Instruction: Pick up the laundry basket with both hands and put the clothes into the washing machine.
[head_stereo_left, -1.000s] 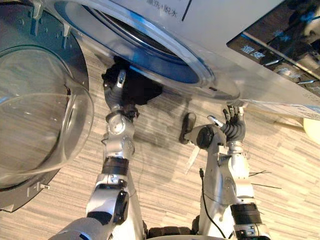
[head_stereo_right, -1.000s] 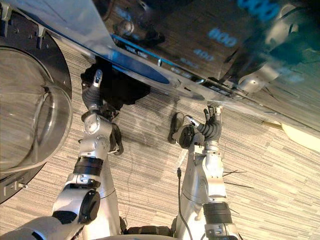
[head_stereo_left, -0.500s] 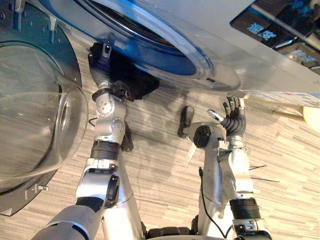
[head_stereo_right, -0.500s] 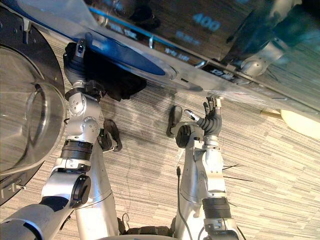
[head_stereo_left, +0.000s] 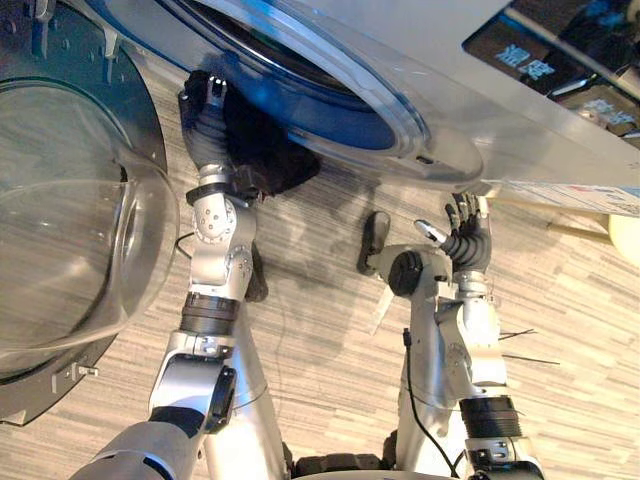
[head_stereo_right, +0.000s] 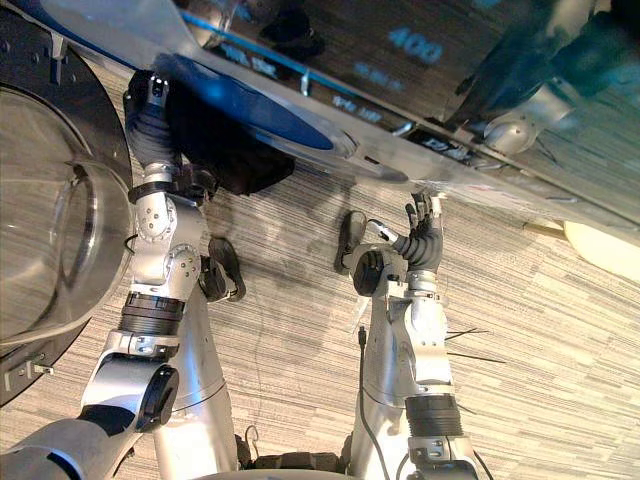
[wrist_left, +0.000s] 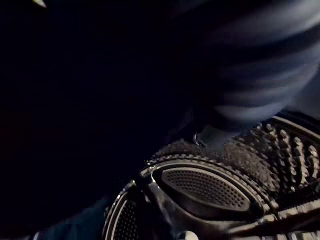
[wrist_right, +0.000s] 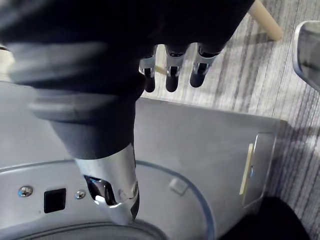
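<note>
Left hand (head_stereo_left: 205, 118) touching dark clothes (head_stereo_left: 282, 166), at washer (head_stereo_left: 430, 60) opening

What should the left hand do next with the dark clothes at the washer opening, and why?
Probably push the left hand a little deeper into the drum. The dark clothes bunch at the opening's blue rim and seem to hang partly outside it, while the perforated drum wall lies just ahead. The right hand hangs open, idle.
</note>
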